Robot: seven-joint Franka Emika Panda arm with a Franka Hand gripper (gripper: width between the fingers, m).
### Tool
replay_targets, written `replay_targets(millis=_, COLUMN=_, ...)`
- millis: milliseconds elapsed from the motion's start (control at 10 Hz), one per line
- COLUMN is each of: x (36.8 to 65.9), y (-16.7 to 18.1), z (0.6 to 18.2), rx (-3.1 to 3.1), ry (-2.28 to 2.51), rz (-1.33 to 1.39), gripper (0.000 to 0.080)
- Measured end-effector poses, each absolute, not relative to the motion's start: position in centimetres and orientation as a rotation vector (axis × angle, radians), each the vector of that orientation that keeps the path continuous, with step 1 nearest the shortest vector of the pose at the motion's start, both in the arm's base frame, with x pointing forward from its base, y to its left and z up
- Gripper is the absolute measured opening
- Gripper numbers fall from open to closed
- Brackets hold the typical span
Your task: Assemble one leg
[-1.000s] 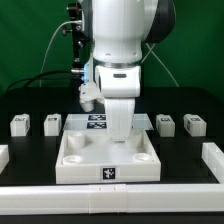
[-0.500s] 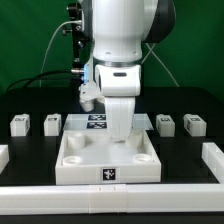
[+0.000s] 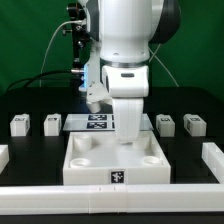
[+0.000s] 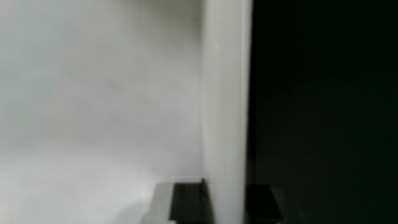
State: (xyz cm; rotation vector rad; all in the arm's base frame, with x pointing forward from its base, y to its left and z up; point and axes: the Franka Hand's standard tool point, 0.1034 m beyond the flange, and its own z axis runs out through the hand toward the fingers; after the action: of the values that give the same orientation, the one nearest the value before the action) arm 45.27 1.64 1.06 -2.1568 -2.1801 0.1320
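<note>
Four small white legs with marker tags stand on the black table. Two are at the exterior view's left (image 3: 19,124) (image 3: 51,124) and two at its right (image 3: 166,123) (image 3: 194,124). The large white square panel (image 3: 100,165) with round corner sockets lies in the middle. My gripper (image 3: 128,141) is down at the panel's far part. In the wrist view the gripper (image 4: 226,205) has a dark finger (image 4: 187,205) on each side of the panel's upright white rim (image 4: 226,100), shut on it. No leg is held.
The marker board (image 3: 97,122) lies behind the panel. White blocks sit at the exterior view's left edge (image 3: 3,155) and right edge (image 3: 212,157). A white rail (image 3: 60,200) runs along the front.
The arm and the white panel have shifted together toward the exterior view's right. The four legs have not moved.
</note>
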Motion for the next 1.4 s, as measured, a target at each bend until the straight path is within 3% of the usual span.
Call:
replay_targets(millis=600, x=48.8, y=6.8, z=1.1, rx=-2.209, ry=-2.131, rz=0.09, gripper=0.0073)
replay_targets(millis=1300, x=49.7, y=8.9, z=1.1, rx=-2.188, ry=-2.144, rz=0.081, gripper=0.0073)
replay_targets(millis=1400, x=49.7, y=8.7, z=1.0, rx=-2.19, ry=-2.141, rz=0.082, gripper=0.0148)
